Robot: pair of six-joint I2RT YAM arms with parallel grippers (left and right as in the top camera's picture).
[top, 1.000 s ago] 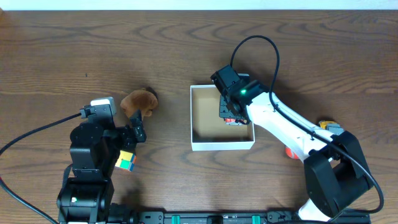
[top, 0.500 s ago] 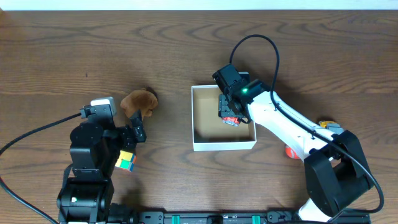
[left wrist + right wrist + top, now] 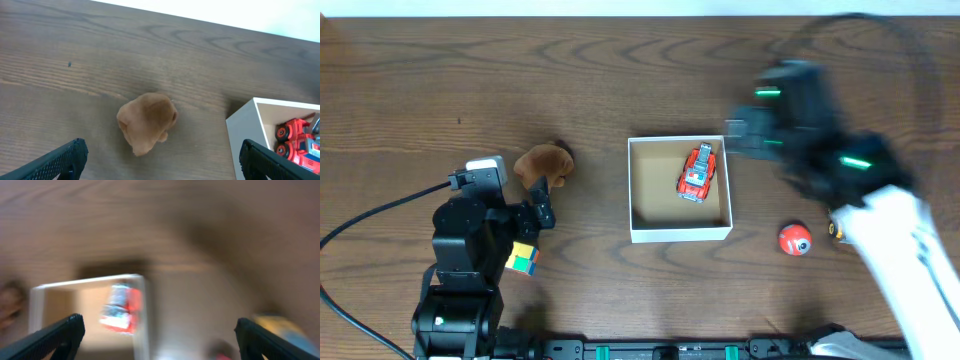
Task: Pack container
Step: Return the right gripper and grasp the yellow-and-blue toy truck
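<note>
The container (image 3: pixel 680 235), a shallow white-walled box with a tan inside, sits mid-table. A red toy truck (image 3: pixel 696 172) lies free in its right half. My right gripper (image 3: pixel 742 137) is a blur above the box's far right corner, raised off the table. In the right wrist view it (image 3: pixel 159 330) is open and empty, with the truck (image 3: pixel 122 310) and box rim (image 3: pixel 90 284) smeared below. My left gripper (image 3: pixel 162 160) is open and empty, just short of a brown plush toy (image 3: pixel 147 122). The container wall (image 3: pixel 245 125) stands to the plush's right.
The plush (image 3: pixel 545 163) lies left of the box, by the left gripper (image 3: pixel 538 212). A coloured cube (image 3: pixel 523 259) lies beside the left arm. A red ball (image 3: pixel 795 239) and a small yellow thing (image 3: pixel 836 228) lie right of the box.
My right gripper opened, let the red truck go in the container, then rose fast and swung to the right. The left arm has not moved.
</note>
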